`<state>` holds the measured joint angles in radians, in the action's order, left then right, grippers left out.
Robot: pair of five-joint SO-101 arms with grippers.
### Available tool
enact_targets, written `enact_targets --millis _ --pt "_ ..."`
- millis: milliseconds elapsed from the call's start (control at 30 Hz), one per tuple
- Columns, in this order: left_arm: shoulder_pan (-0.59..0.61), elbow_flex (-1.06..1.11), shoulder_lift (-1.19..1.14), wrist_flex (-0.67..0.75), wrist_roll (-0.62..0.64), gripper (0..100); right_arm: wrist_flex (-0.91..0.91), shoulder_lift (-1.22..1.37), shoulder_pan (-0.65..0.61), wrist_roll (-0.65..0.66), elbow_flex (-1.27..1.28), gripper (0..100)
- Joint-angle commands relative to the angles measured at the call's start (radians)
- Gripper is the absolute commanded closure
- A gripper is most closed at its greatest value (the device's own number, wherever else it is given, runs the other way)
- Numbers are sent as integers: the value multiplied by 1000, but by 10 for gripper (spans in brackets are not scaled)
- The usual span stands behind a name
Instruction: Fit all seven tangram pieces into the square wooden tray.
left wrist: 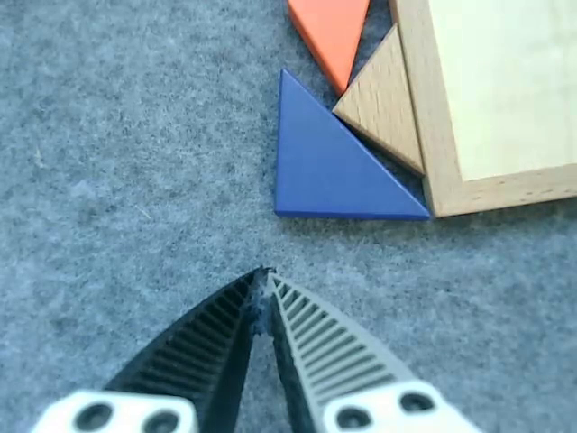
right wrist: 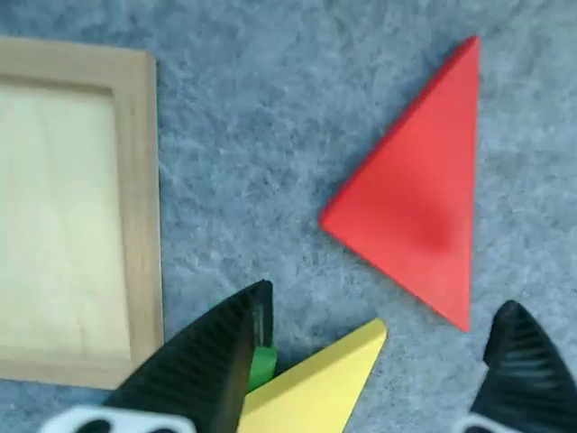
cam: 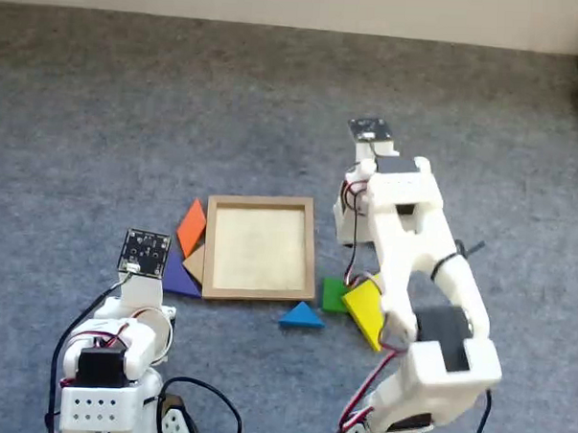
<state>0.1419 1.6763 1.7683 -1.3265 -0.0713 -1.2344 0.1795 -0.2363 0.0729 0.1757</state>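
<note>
left gripper (left wrist: 261, 280): jaws pressed together, near blue triangle (left wrist: 325, 162) | right gripper (right wrist: 386, 300): jaws spread, yellow piece (right wrist: 315, 383) between, red triangle (right wrist: 419, 198) near | tray (cam: 258, 294): tan triangle (left wrist: 388, 104) against rim

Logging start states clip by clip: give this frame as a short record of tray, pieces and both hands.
tray: empty
left of tray: orange triangle, wooden triangle, dark blue triangle
front and right of tray: light blue triangle, green piece, yellow piece, red triangle
left hand: shut, empty, near dark blue triangle
right hand: open, empty, over yellow piece, beside red triangle
</note>
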Motion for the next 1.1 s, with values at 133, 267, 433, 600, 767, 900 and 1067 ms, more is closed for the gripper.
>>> enact_targets --millis 133,267,433,600,767,900,1067 --pt "-18 19 51 -6 5 995 19 125 22 12 -191 622" --pt "-18 19 51 -6 5 995 19 200 39 12 -240 623" --pt "-18 19 51 -6 5 995 19 254 67 12 -275 623" --pt "-18 19 51 -6 5 995 19 271 68 12 -272 624" --pt "-18 19 51 -6 5 995 18 271 65 12 -268 624" --pt "-18 19 51 -6 5 995 18 271 65 14 -268 647" --pt "-18 19 51 -6 5 995 19 272 67 14 -268 741"
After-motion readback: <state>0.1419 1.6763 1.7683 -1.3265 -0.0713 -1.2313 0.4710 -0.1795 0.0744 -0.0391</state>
